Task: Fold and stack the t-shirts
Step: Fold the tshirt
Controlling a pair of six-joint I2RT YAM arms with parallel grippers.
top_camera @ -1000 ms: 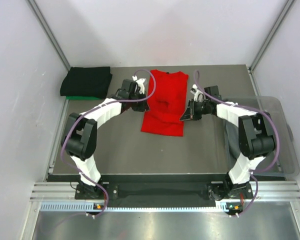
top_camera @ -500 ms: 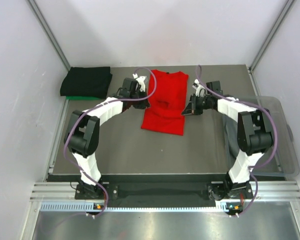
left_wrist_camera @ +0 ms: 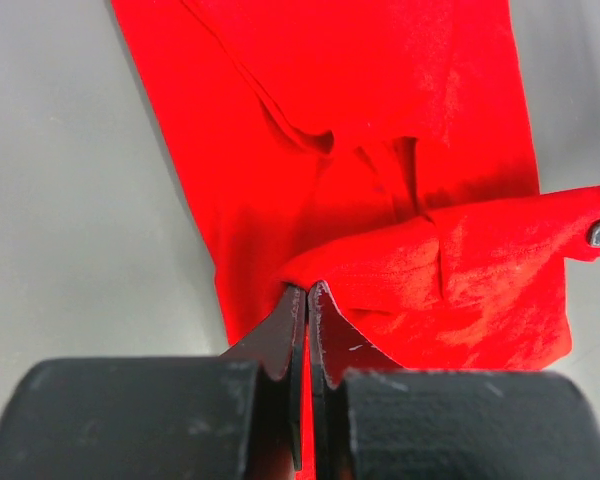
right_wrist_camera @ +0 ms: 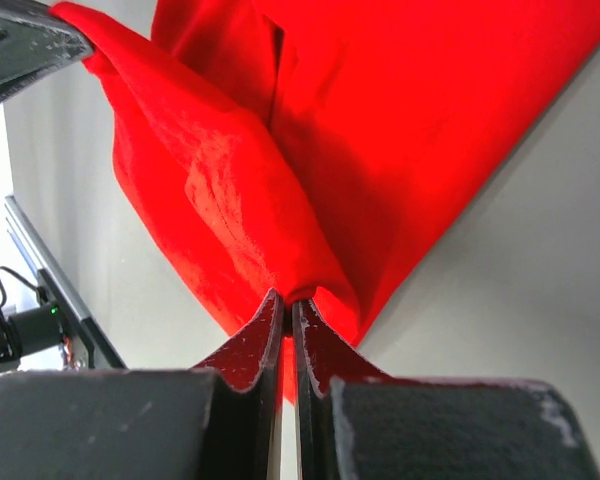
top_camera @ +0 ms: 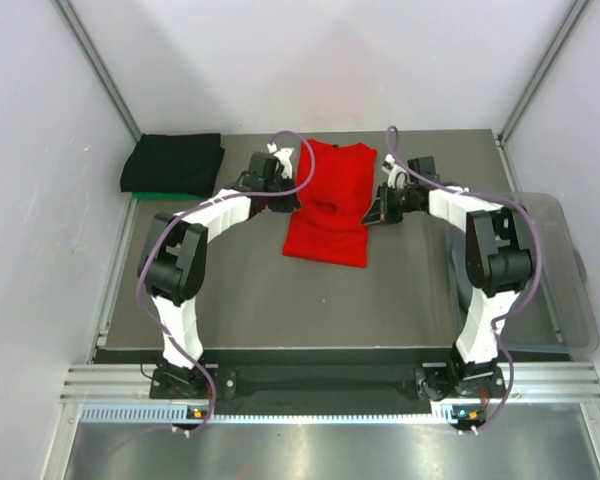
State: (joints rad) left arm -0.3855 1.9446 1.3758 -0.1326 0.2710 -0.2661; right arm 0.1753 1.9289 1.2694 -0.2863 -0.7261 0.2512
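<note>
Slippage is threatening, since left gripper [left_wrist_camera: 307,292] and right gripper [right_wrist_camera: 288,300] are each pinching only a thin edge of the red t-shirt [top_camera: 328,232] lying toward twelve o'clock on the desk [top_camera: 400,295].

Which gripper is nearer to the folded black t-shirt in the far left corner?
Left. The left gripper, shut on the left edge of the red t-shirt, is to the right of the black t-shirt; the right gripper holds the opposite edge, farther away.
</note>
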